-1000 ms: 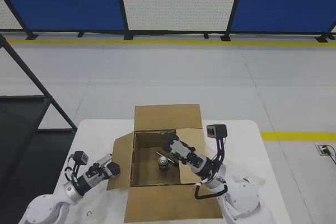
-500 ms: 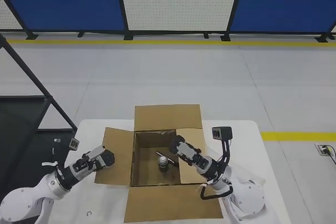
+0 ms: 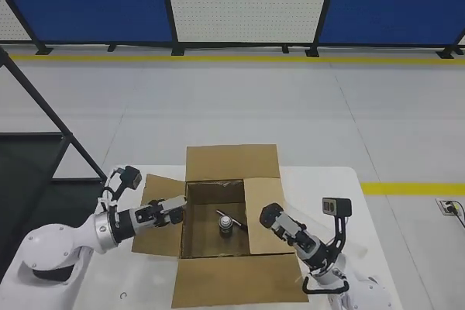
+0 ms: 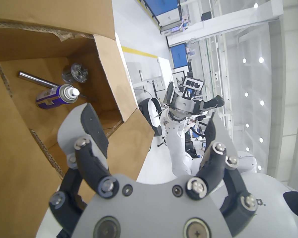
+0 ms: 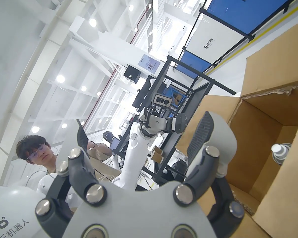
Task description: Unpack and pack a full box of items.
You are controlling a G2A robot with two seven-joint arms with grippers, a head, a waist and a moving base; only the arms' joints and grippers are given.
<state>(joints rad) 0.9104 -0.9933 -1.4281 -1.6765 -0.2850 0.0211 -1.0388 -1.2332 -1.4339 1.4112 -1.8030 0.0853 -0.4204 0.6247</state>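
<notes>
An open cardboard box point(image 3: 231, 163) stands mid-table with its flaps spread. Inside it a blue spray can point(image 3: 226, 225) stands upright beside a metal rod point(image 3: 234, 215). The left wrist view shows the spray can point(image 4: 55, 97), the rod point(image 4: 36, 79) and a round metal part point(image 4: 75, 72) on the box floor point(image 4: 39, 63). My left gripper point(image 3: 177, 208) point(image 4: 150, 121) is open, over the left flap at the box's rim. My right gripper point(image 3: 270, 215) point(image 5: 142, 127) is open too, over the right flap. The can's white cap point(image 5: 278, 149) peeks over the box wall point(image 5: 268, 115).
The white table point(image 3: 325, 182) has bare room to the right and left of the box. A black metal rack point(image 3: 31, 93) stands off the table's left side. Blue partition panels point(image 3: 93, 19) close the floor far behind.
My left arm swung from the table's front left up to the box's left flap, which now lies flatter. My right gripper drew back out of the box to the right flap.
</notes>
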